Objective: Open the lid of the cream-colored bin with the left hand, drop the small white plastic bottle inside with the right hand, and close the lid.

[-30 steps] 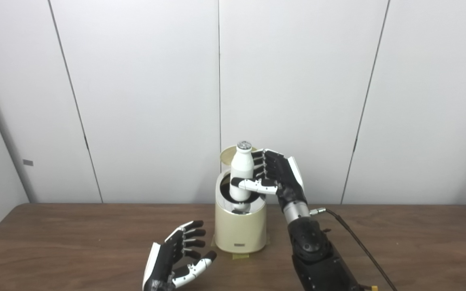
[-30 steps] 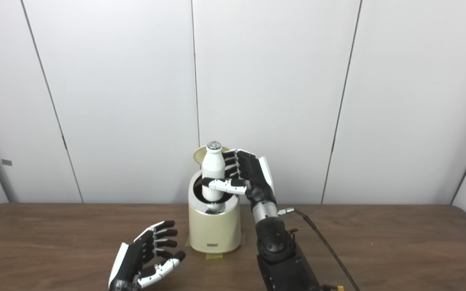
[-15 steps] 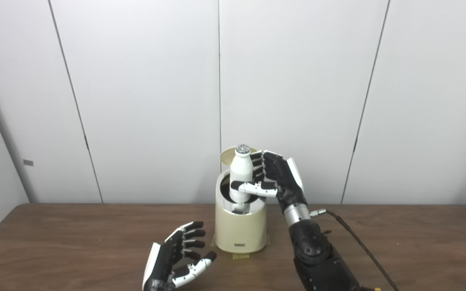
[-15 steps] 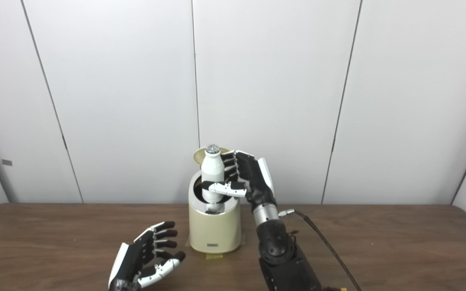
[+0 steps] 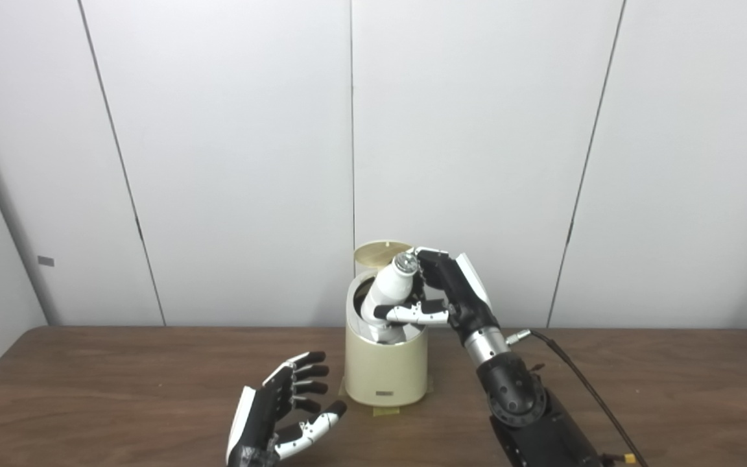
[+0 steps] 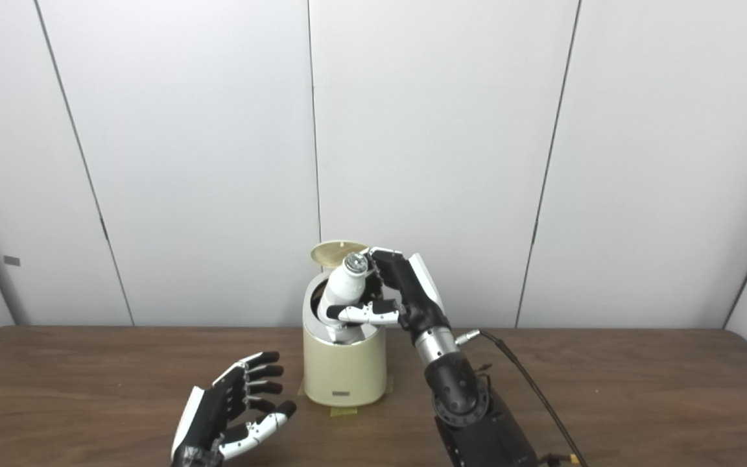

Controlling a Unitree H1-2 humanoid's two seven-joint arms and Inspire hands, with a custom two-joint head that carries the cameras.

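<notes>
The cream-colored bin (image 5: pixel 386 370) stands on the brown table with its round lid (image 5: pixel 380 252) flipped up at the back. The small white plastic bottle (image 5: pixel 390 289) leans in the bin's mouth, its cap tipped toward the right and its lower half inside. My right hand (image 5: pixel 441 292) is at the bin's right rim, fingers and thumb still curled around the bottle. My left hand (image 5: pixel 283 412) rests low at the front left of the bin, open, palm facing right, holding nothing.
A dark cable (image 5: pixel 581 389) runs from the right wrist across the table to the front right. Tape (image 5: pixel 386 410) marks the bin's spot. White wall panels (image 5: pixel 218 162) stand close behind the table's back edge.
The right hand has lowered the bottle into the bin's mouth and tilted it, cap now leaning right. The left hand has stayed in place.
</notes>
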